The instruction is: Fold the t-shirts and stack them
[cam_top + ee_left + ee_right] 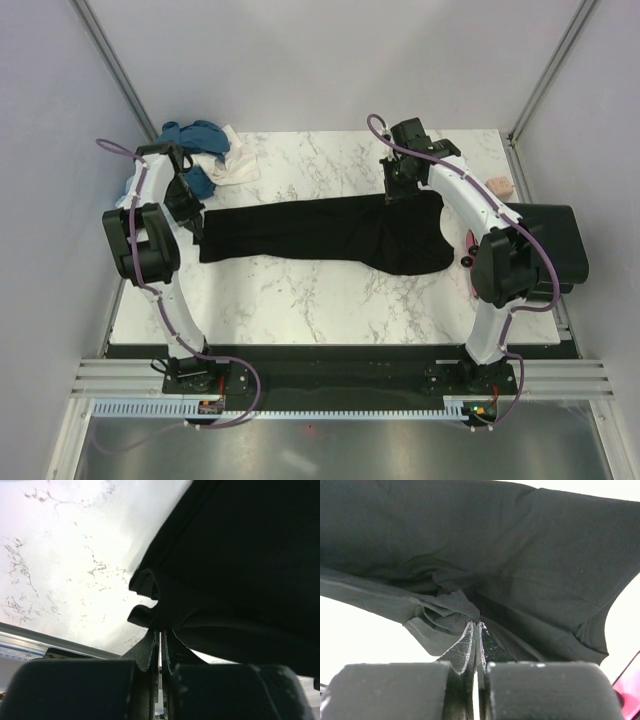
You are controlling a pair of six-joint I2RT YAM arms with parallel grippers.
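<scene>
A black t-shirt lies stretched in a long band across the marble table. My left gripper is shut on its left end. In the left wrist view the jaws pinch a rolled hem of the black t-shirt. My right gripper is shut on the shirt's far edge near its right end. In the right wrist view the jaws clamp bunched folds of the black cloth. A heap of other t-shirts sits at the back left: teal-blue, white and light blue.
A small pinkish-beige block lies at the table's back right corner. A black box stands off the right edge, with a pink item beside the right arm. Grey walls close in both sides.
</scene>
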